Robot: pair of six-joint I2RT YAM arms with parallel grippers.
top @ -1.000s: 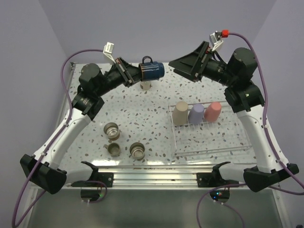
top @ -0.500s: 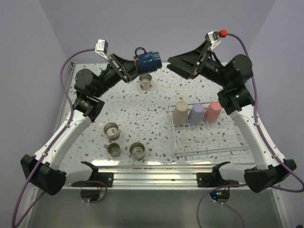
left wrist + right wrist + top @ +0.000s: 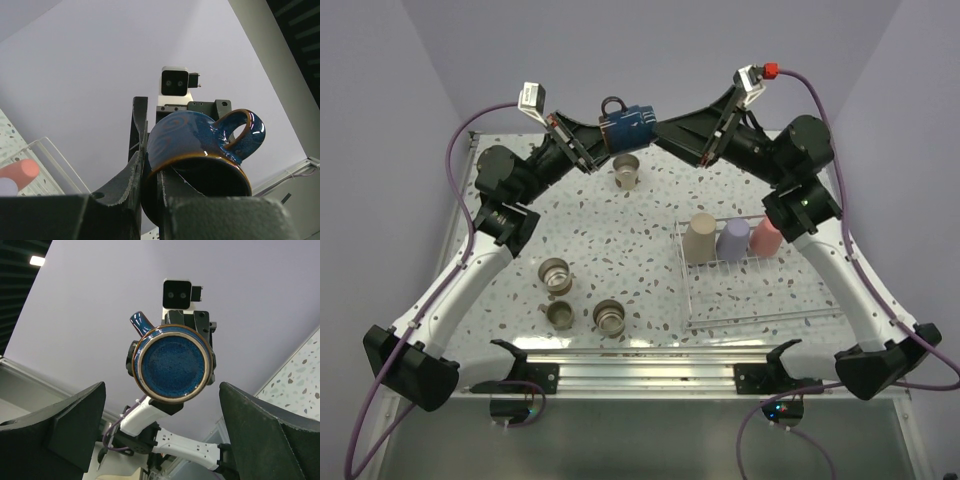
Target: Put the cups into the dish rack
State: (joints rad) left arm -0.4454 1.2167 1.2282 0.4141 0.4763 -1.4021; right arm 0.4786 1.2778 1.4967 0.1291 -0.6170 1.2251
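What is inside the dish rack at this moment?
The dish rack holds a beige tumbler, a lavender tumbler and a coral tumbler in a row along its far side. The right arm covers part of the coral tumbler; whatever lies behind there cannot be seen.

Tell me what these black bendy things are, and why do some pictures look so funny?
They are two robot arms. One picture looks down from above. The other two come from little cameras on each arm's wrist. The left tool pinches a blue mug up in the air. The right tool is wide open, facing it. On the table sit four metal cups and a wire rack with three plastic cups inside.
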